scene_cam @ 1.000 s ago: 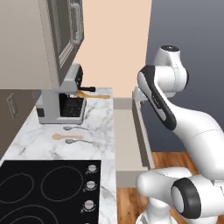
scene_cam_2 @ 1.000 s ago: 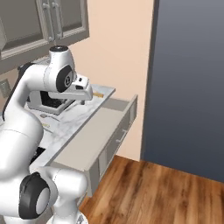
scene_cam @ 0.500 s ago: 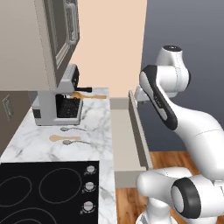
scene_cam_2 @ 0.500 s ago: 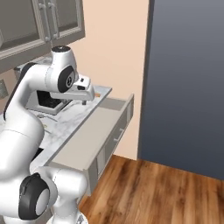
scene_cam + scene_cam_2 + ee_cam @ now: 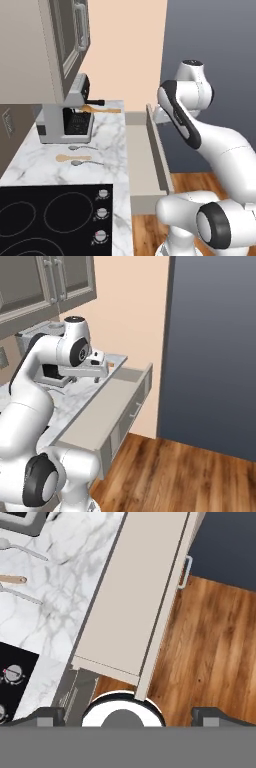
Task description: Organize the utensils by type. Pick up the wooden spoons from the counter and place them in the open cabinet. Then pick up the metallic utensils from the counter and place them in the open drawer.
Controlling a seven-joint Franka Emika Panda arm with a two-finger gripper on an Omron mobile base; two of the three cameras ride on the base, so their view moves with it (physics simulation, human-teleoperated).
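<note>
Gripper (image 5: 101, 362) wide open, empty, above the drawer (image 5: 142, 155). No spoons moved; you reach for a wooden spoon (image 5: 67, 158) next.

1. No readable text, labels, brands or numbers anywhere.
2. Coffee machine (image 5: 65, 117): no legible brand or marking.
3. Cooktop knobs (image 5: 101, 212): small red marks, no readable figures.
4. Cabinet fronts, open drawer (image 5: 107, 406), counter (image 5: 107, 145): plain, no signs.
</note>
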